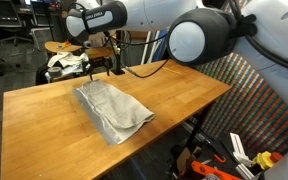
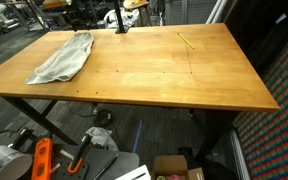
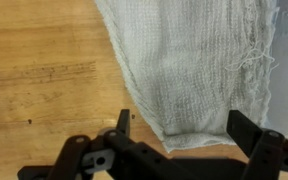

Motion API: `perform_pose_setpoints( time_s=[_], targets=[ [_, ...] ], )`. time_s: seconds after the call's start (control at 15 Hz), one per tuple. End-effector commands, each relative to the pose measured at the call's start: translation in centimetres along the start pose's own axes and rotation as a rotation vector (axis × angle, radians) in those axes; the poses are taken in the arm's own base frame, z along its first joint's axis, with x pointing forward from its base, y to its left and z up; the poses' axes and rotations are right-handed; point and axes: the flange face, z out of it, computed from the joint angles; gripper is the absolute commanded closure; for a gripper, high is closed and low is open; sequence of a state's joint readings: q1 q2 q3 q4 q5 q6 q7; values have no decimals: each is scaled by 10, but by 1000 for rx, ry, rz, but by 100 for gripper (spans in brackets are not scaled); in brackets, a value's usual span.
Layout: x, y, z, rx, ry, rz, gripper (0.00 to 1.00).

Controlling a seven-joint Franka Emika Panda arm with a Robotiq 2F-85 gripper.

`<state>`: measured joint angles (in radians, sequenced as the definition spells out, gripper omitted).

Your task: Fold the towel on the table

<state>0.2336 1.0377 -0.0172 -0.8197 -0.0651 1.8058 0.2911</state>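
Observation:
The towel [image 1: 112, 105] is an off-white cloth lying crumpled and folded over on the wooden table [image 1: 39, 110]. In an exterior view it sits near the table's left edge [image 2: 62, 58]. My gripper [image 1: 96, 70] hangs just above the towel's far end. In the wrist view the gripper [image 3: 184, 130] is open, its two dark fingers [image 3: 124, 125] standing either side of a towel [image 3: 194, 60] corner that rests flat on the table [image 3: 44, 80]. Nothing is held.
Behind the table stands a small round stool with a patterned fabric bundle [image 1: 64, 62]. A thin yellow stick [image 2: 187, 41] lies on the tabletop. Orange tools [image 2: 41, 160] and a cardboard box [image 2: 174, 168] sit below. A woven panel [image 1: 259, 95] stands beside the robot.

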Motion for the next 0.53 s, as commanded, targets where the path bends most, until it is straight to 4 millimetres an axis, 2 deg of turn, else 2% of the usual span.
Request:
perform_pose_setpoints(
  time_s=[0.0,0.2,0.47],
  targets=[
    [7,7,6,98,-49,-16,0],
    [7,18,18,135,-106,-11,0],
    [3,20,28,193,-181,-28,0]
  ],
)
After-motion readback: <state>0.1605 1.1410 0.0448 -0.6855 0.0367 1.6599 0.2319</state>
